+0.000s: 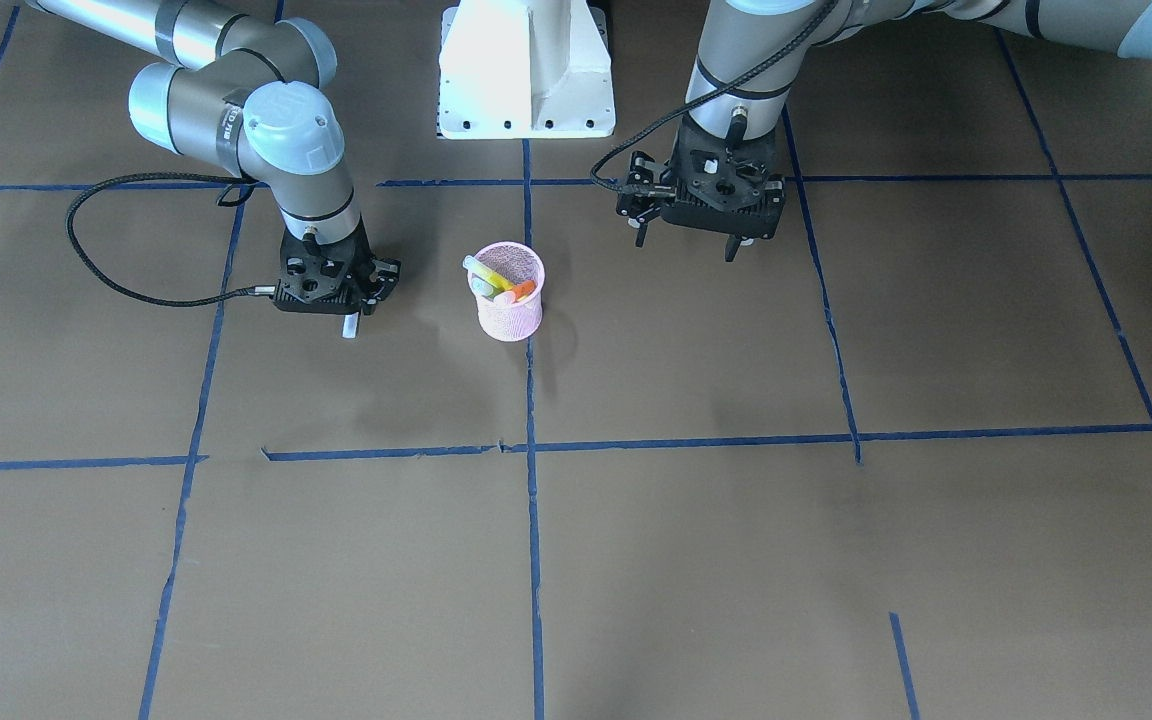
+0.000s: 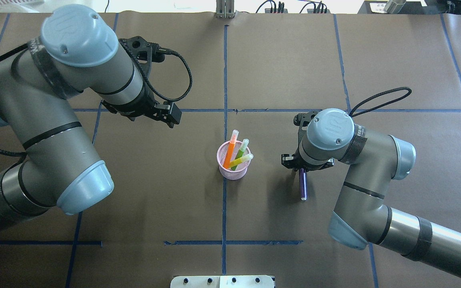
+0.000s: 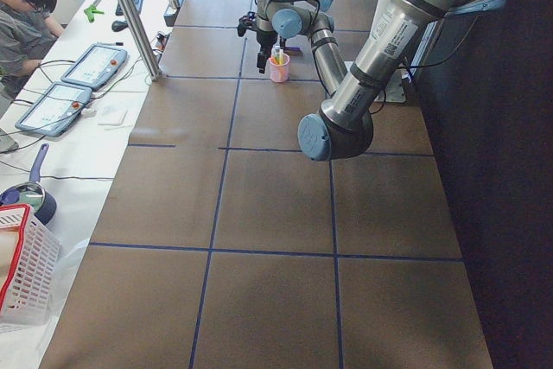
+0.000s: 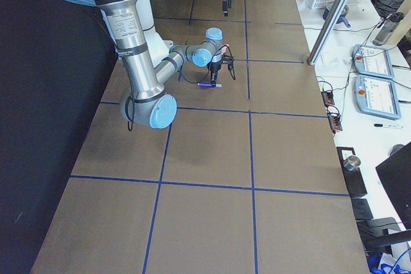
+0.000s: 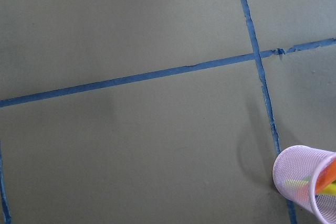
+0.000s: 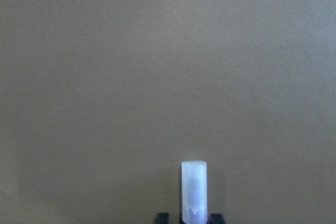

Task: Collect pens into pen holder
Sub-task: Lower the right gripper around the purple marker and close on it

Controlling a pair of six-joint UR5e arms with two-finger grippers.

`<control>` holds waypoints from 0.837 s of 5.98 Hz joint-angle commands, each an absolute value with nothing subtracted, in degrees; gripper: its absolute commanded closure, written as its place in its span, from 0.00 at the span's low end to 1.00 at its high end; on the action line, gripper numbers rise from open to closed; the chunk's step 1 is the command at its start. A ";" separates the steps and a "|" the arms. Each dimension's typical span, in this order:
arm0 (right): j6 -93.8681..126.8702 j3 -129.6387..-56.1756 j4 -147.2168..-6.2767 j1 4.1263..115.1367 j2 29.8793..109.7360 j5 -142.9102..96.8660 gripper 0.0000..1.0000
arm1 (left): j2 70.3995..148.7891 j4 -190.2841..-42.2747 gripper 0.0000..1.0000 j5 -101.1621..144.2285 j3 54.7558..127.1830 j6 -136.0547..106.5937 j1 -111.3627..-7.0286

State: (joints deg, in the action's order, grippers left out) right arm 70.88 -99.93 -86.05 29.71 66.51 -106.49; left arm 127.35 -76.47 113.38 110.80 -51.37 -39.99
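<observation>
The pink mesh pen holder [image 2: 233,171] stands upright at mid-table, also low right in the left wrist view [image 5: 302,179]. An orange pen [image 2: 230,150], a green pen [image 2: 241,151] and a yellow pen [image 2: 241,161] lean inside it. To its right lies or hangs low a purple pen [image 2: 303,186]. My right gripper [image 2: 302,171] is closing on its cap end. The pale cap [image 6: 193,187] sticks out between the fingers and shows in the front view [image 1: 347,327]. My left gripper [image 1: 687,245] hovers open and empty, up and to the left of the cup in the overhead view.
The brown table [image 2: 286,60] is crossed by blue tape lines [image 2: 225,72]. The white robot base [image 1: 526,70] sits at the near edge. A side bench [image 3: 78,92] holds tablets, a white basket and a seated person.
</observation>
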 commanded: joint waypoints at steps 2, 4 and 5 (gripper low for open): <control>71.37 -100.02 -85.96 29.27 66.53 -106.17 0.94 | 127.35 -76.46 0.00 113.38 110.83 -51.33 -39.99; 70.75 -101.15 -86.13 29.18 66.36 -106.61 1.00 | 127.35 -76.46 0.00 113.29 111.01 -51.33 -39.99; 70.75 -105.16 -86.74 29.70 66.53 -106.44 1.00 | 127.44 -76.46 0.00 113.38 111.09 -51.42 -39.99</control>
